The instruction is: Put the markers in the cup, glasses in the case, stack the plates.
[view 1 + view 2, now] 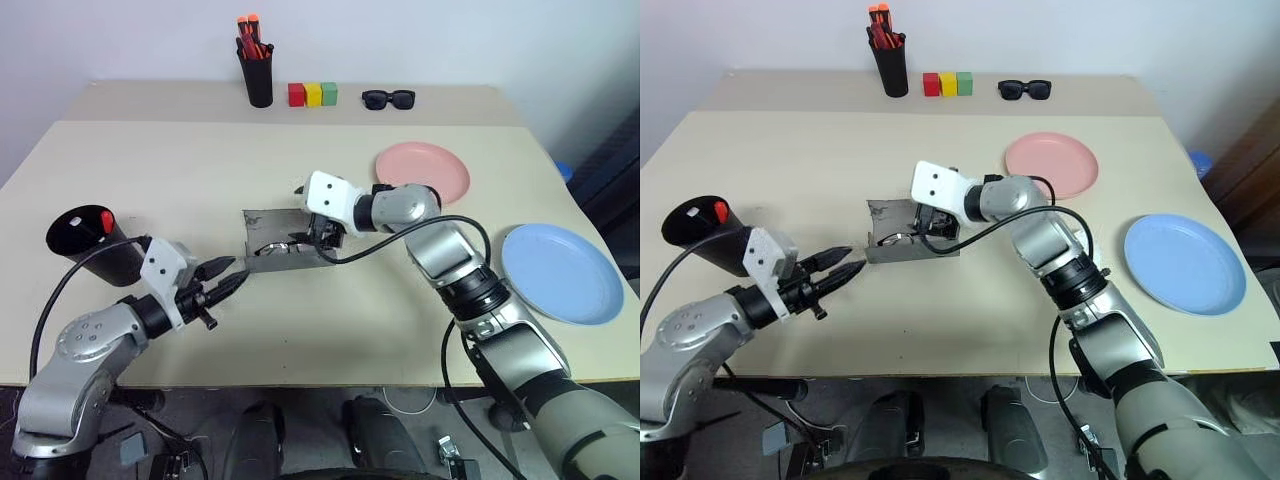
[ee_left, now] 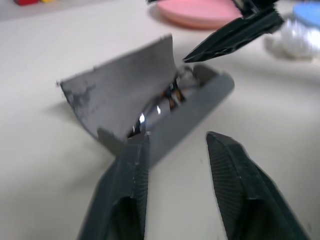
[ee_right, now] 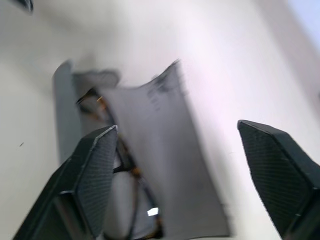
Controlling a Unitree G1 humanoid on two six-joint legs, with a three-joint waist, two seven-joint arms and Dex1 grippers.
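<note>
From my station I see the grey felt-like spectacle case lying on the beige tabletop between my two grippers, its curved flap standing open. The thin black wire-framed glasses lie inside the trough of the case, lenses catching light.

My right gripper hangs over the case with its two black fingers spread wide; the raised flap sits between them, and they pinch nothing. One finger is just beside the glasses in the trough, the other stands off past the flap's far edge.

My left gripper points at the near end of the case. Its fingers stand a little apart with bare table between them, gripping nothing; their tips are just short of the case wall, and I cannot tell whether one touches it.

Behind my left fingers, near the wrist, stands the wide tapered black cup, tilted, with a red-orange marker tip showing at its rim.

Beyond my right fingers lies the round pink plastic plate, and well apart to the side of that arm the round light blue plate; they are not stacked.

At the far edge stand a tall black pen holder with orange-red markers, three small coloured blocks, and thick black sunglasses.
</note>
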